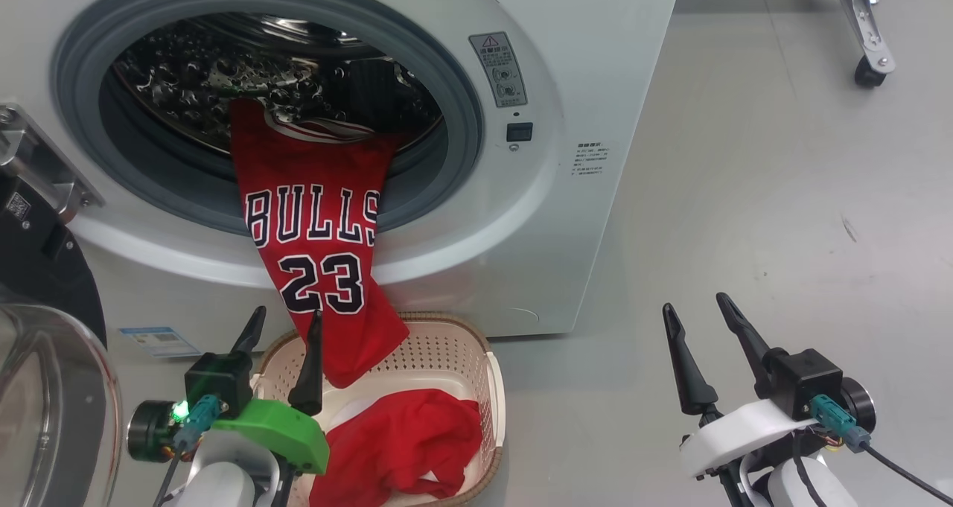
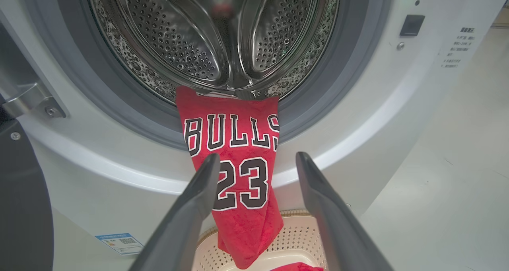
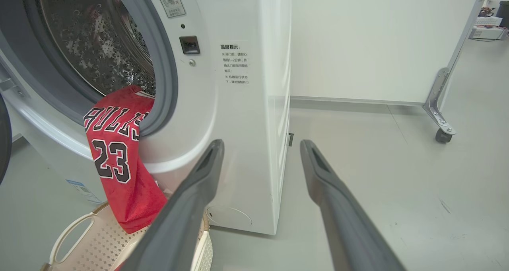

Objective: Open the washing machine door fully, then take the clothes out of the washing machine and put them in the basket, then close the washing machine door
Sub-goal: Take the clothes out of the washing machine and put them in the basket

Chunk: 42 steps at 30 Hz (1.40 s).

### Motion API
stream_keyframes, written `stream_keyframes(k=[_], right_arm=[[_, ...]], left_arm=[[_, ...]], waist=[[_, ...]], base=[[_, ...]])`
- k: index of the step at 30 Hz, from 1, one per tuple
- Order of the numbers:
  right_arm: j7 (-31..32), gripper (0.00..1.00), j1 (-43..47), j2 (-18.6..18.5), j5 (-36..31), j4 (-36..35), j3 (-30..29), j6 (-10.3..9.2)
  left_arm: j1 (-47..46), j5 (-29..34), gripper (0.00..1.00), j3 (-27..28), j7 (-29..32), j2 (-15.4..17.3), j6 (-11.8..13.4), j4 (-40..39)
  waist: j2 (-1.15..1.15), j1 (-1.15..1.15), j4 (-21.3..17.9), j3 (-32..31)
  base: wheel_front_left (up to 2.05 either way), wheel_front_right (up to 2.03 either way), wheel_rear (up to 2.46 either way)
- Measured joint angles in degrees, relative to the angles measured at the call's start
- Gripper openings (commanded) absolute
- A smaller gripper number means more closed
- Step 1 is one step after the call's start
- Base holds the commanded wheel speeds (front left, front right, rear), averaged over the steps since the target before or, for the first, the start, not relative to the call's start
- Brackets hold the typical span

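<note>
The jersey hangs out of the washing machine straight above the basket, its hem dipping inside, over another red garment lying in it. My left pincer sits at the basket's left rim, fingers apart and empty, the numerals just ahead. I'd clamp there, then draw outward and down so the top slides free. My right pincer, also apart and empty, hangs well right of the basket
</note>
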Motion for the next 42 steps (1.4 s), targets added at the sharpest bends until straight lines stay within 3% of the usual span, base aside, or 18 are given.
stream_keyframes(k=[14,42], right_arm=[[0.0,1.00,3.1,0.5,0.4,-0.3,0.8,-0.45],[0.0,1.00,3.6,0.5,0.4,-2.6,1.3,-0.93]], left_arm=[[6.4,0.1,1.00,-0.1,1.1,1.7,1.4,-6.9],[11.5,0.1,1.00,0.0,6.7,2.9,3.4,-18.1]], waist=[[0.00,0.00,0.2,-4.0],[0.00,0.00,-0.9,-2.3]], base=[[0.00,0.00,0.00],[0.00,0.00,0.00]])
